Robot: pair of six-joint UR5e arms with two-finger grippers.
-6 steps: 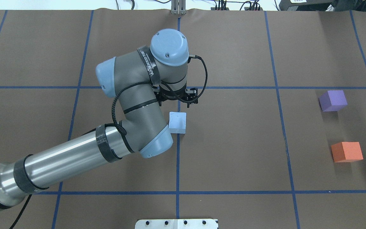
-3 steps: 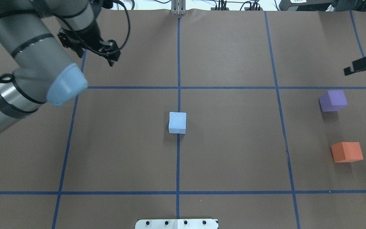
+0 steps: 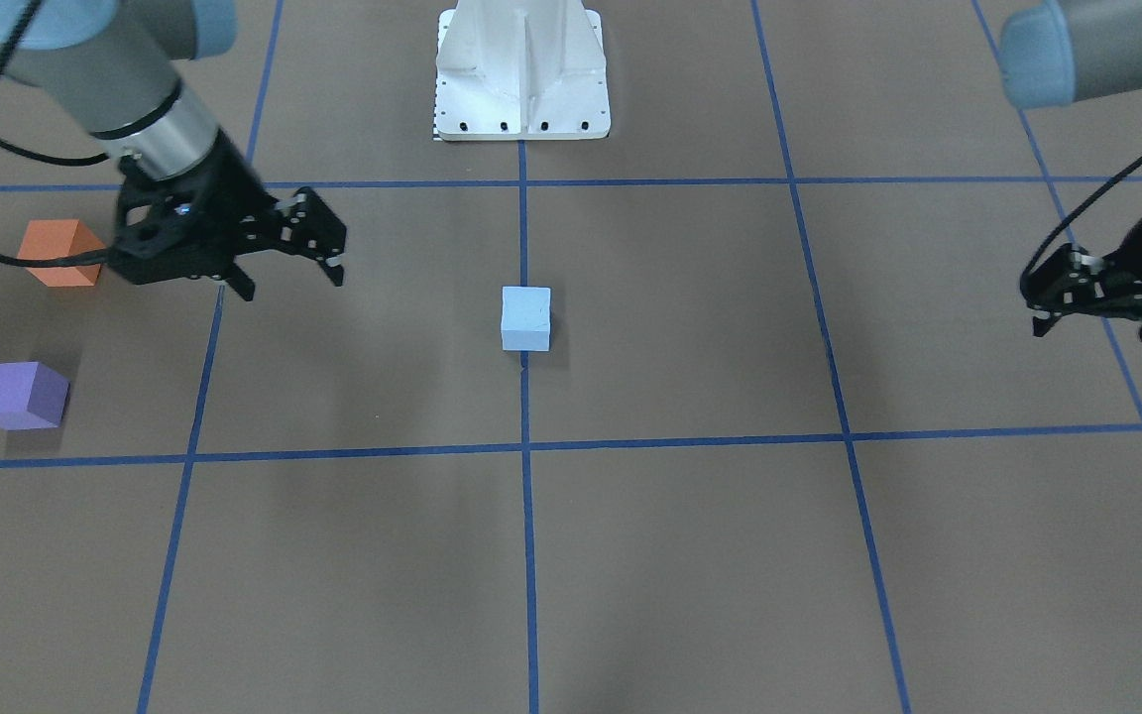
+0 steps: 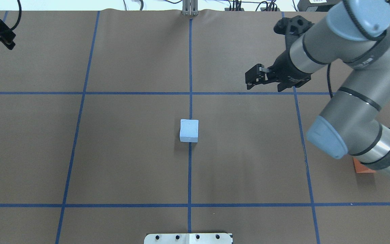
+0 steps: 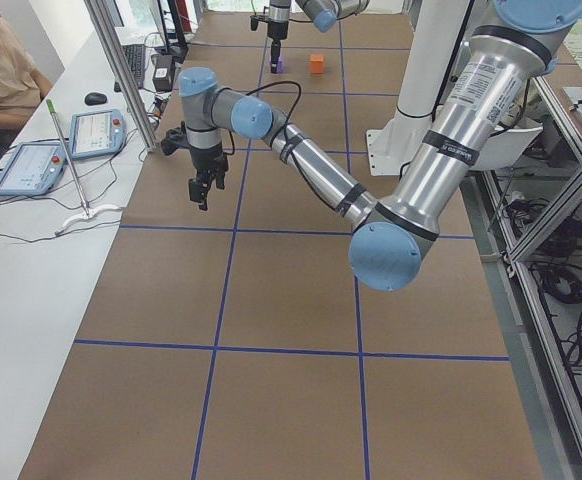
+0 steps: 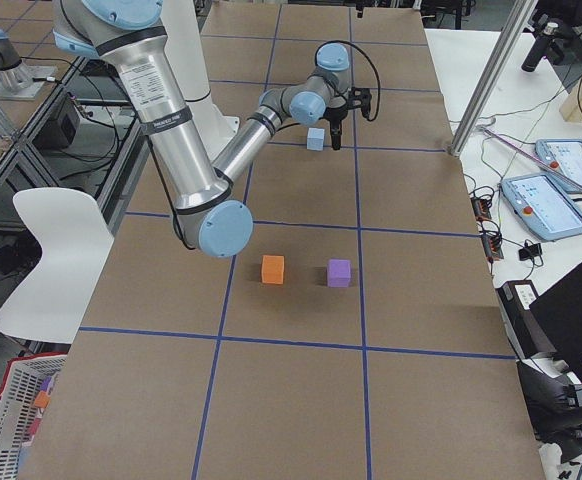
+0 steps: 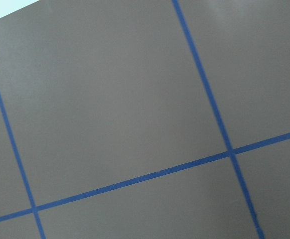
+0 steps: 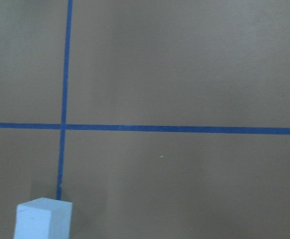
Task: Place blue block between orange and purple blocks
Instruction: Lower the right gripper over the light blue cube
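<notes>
The white base plate lies closest to the robot, on the same blue tape line as the blue block. Farther out and well to the right of the blue block stands the orange block. From overhead the right arm leaves only a sliver of it in sight.

The blue block sits flat on the brown paper cover, astride the centre line, with nothing touching it. The purple block stands well off on that same right side, a little past the blue block and apart from the orange one (overhead, the arm hides it altogether).

The right gripper hangs in the air on the blue block's right, toward the other two, fingers spread and holding nothing. The left gripper hangs well away on the blue block's left, fingers parted and likewise empty.

Far beyond the blue block, past the table's edge opposite the robot, a person sits at a white bench beside two tablets.
</notes>
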